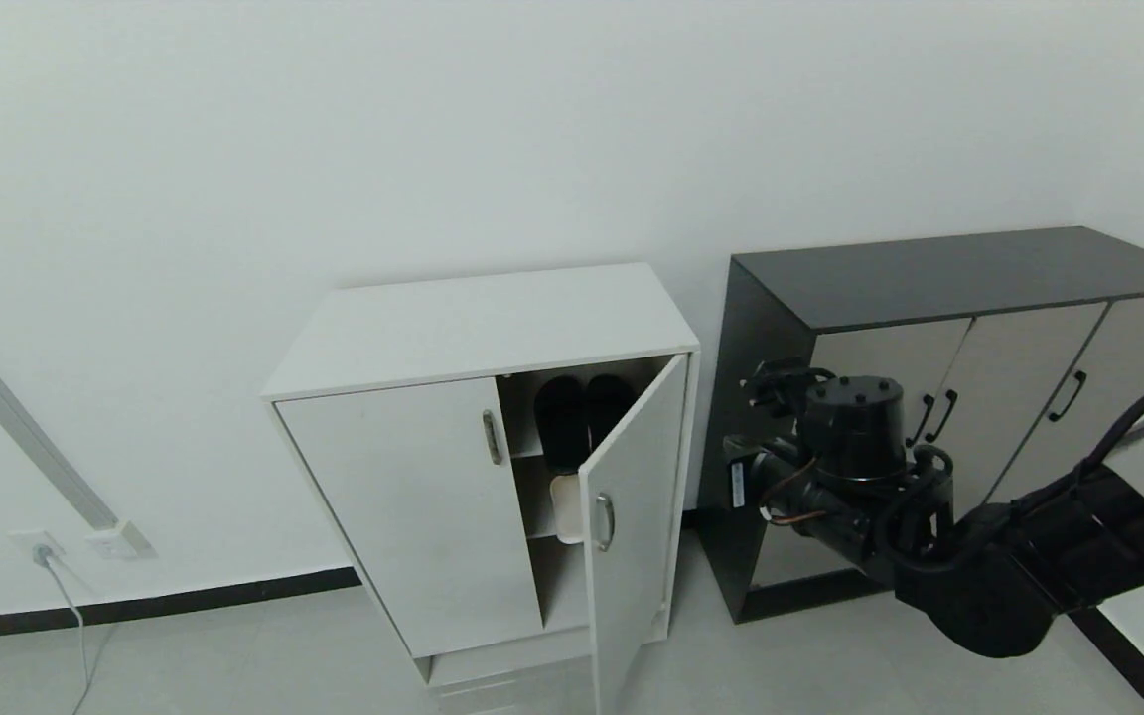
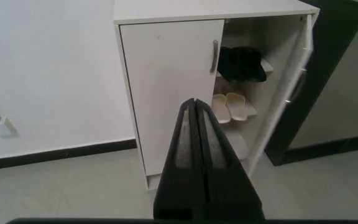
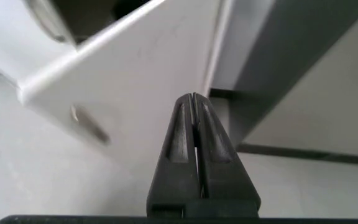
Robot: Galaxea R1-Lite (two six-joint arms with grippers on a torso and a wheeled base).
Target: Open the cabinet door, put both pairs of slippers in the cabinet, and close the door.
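Note:
The white cabinet (image 1: 478, 328) has its left door shut and its right door (image 1: 632, 516) swung partly open. A black pair of slippers (image 1: 582, 412) lies on the upper shelf and a cream pair (image 1: 565, 506) on the shelf below. In the left wrist view the black slippers (image 2: 241, 62) and cream slippers (image 2: 232, 106) show past my left gripper (image 2: 194, 102), which is shut, holds nothing and is some way back from the cabinet. My right gripper (image 3: 193, 98) is shut, holds nothing and is close to the outer face of the open door (image 3: 123, 81), near its hinge side.
A dark cabinet (image 1: 949, 268) with grey doors stands right beside the white one, and my right arm (image 1: 850, 477) hangs in front of it. A wall socket with a cable (image 1: 41, 551) sits low on the left wall. Open floor (image 1: 234, 655) lies in front.

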